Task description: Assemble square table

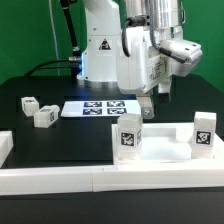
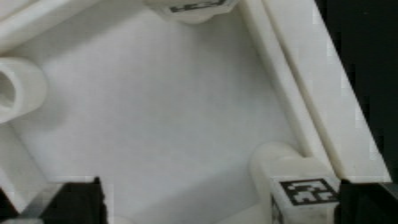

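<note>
The square table panel (image 1: 165, 150) lies at the front on the exterior view's right, and two tagged white legs stand upright on it, one (image 1: 129, 135) on that view's left and one (image 1: 203, 130) on its right. Two loose legs (image 1: 29, 103) (image 1: 44, 116) lie on the black table at the left. My gripper (image 1: 148, 98) hangs just behind the panel, open and holding nothing. In the wrist view the gripper (image 2: 222, 205) is open over the panel (image 2: 160, 120). A tagged leg (image 2: 306, 190) stands between the dark fingers (image 2: 71, 200), close to one. An empty round socket (image 2: 15, 85) and another leg (image 2: 196, 5) show.
The marker board (image 1: 97, 108) lies flat behind the panel. Long white border bars run along the front (image 1: 90, 178) and the left side (image 1: 5, 146). The robot base (image 1: 100, 50) stands at the back.
</note>
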`<state>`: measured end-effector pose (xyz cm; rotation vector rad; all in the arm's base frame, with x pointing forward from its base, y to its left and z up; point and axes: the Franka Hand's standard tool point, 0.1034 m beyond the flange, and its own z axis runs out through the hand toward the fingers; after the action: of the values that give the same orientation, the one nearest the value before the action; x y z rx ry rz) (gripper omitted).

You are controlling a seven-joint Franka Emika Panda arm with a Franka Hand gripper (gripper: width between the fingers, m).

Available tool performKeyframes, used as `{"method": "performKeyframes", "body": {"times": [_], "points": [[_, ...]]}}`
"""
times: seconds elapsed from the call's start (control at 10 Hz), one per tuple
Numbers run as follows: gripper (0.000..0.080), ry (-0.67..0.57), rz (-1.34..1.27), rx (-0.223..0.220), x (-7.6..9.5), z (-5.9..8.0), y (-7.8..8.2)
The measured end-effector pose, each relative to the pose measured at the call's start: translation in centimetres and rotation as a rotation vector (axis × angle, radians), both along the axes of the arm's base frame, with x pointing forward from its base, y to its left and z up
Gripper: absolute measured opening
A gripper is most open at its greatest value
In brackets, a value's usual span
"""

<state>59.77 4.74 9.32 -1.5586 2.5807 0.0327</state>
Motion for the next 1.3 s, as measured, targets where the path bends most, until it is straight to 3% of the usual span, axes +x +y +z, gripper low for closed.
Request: {"method": "performKeyframes", "body": {"times": [0.1,0.2,0.4,1.1,1.3], "points": [[0.0649,-0.007,0.017,-0.005,-0.2,-0.1,0.1],[0.0649,-0.032,0.076,-0.025,-1.9,-0.4,0.8],[0.0649,0.031,0.203,-0.01,-5.2,-1.2,2.0],[0.0649,0.055,0.249,-0.003,-5.8,-1.5,1.9],[0.0649,0.042,0.274,-0.043,-7.8,-3.0,1.5]]}}
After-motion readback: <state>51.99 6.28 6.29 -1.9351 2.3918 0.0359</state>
